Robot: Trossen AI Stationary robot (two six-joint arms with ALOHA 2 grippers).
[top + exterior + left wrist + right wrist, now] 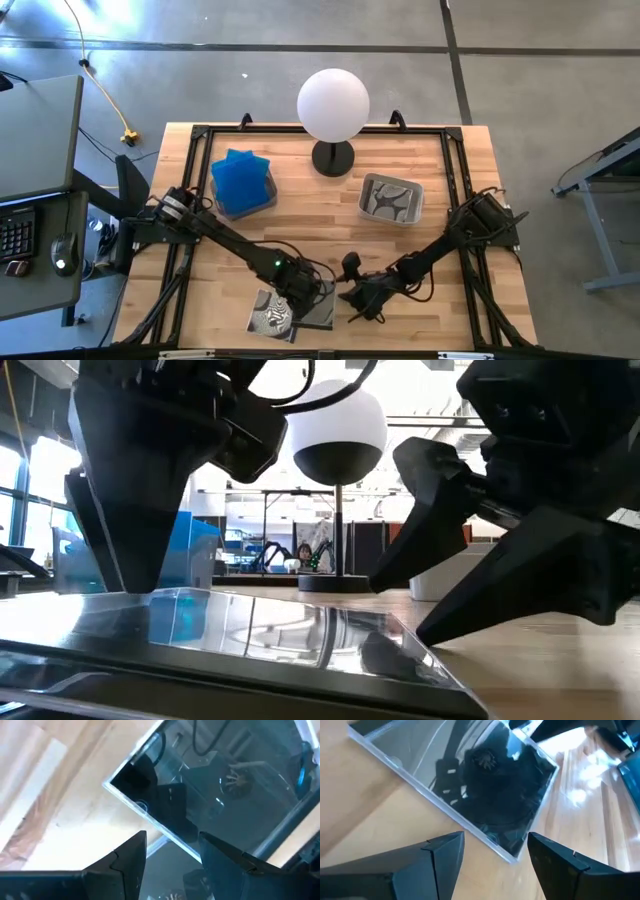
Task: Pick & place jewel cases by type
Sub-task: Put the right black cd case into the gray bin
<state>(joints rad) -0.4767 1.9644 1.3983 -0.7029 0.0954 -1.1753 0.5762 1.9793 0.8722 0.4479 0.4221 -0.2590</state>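
High view: we see the blue jewel cases (243,178) already stacked in the left tub (246,206) and one swirl-patterned case (391,201) in the right tub (366,190), so we judge the sort more than half done. Two cases are left at the near edge of the surface (300,210): a swirl-printed case (269,313) and a dark case (319,307) lying partly over it. The left tool (301,293) sits right at the dark case, the right tool (362,297) just beside it.

Low view: the dark case (250,630) lies flat in the foreground, tool fingers either side; a lamp (338,435) stands behind.

Left wrist view: left tool (172,851) has fingers apart, nothing between them, the clear edge of the dark case (210,785) just ahead.

Right wrist view: right tool (495,851) is wide, empty, the dark case (465,775) flat on the wood in front of it.

We judge two cases still to place, neither lifted yet.
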